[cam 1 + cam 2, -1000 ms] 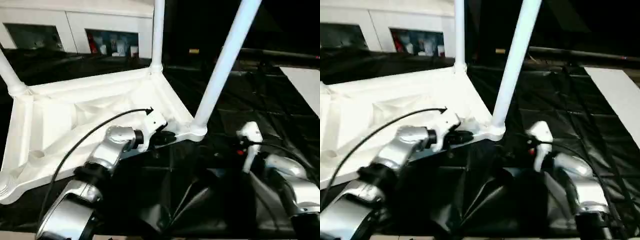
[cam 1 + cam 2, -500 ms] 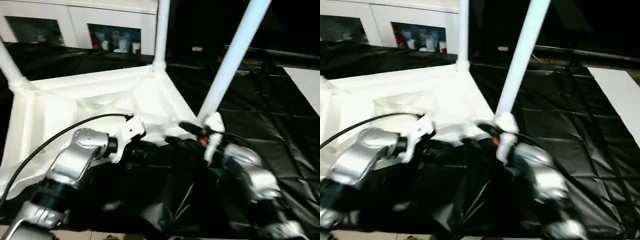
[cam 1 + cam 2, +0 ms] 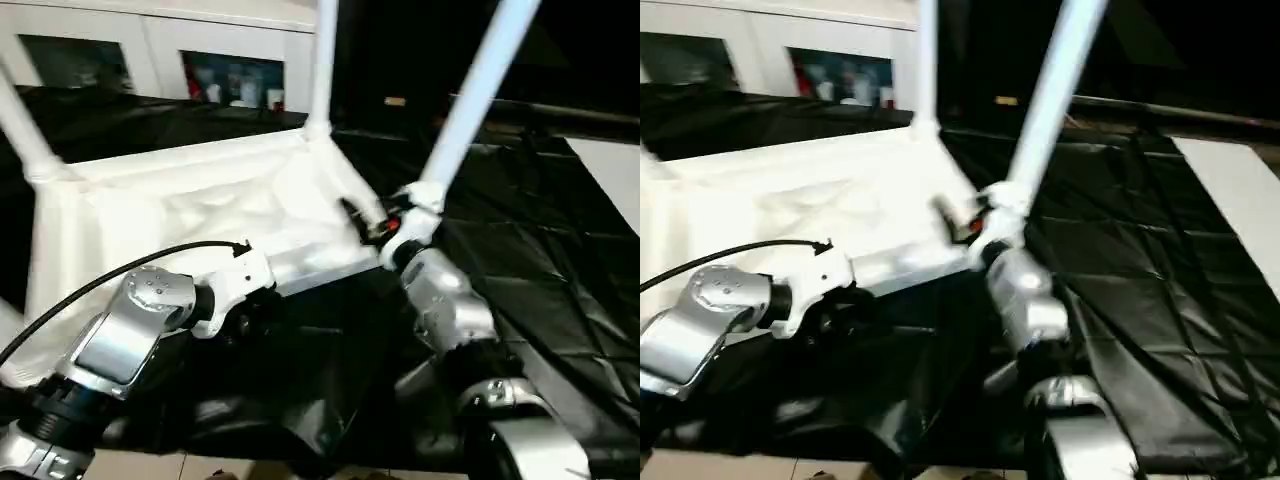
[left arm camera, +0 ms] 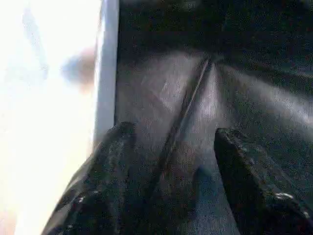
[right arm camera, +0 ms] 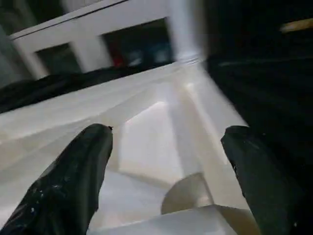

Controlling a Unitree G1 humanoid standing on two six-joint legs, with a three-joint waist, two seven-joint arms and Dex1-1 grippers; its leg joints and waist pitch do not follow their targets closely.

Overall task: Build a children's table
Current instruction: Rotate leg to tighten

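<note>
Table top: large, white, ribbed, lay underside up on the black-covered surface.
Legs: three white tapered tubes stood up from corner sockets, far left, far middle, near right.
Left hand: fingers well apart, held nothing, just beside the top's near edge over the black cover.
Right hand: fingers wide apart, empty, over the top's near right corner by that leg's base.
Cabinet: white, glass doors, behind the surface.

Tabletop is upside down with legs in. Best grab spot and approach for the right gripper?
Probably the tabletop's near rim beside the near-right leg's socket: a thin edge, which the right gripper's jaws could straddle. Come from the robot's side, where black sheet borders it.
</note>
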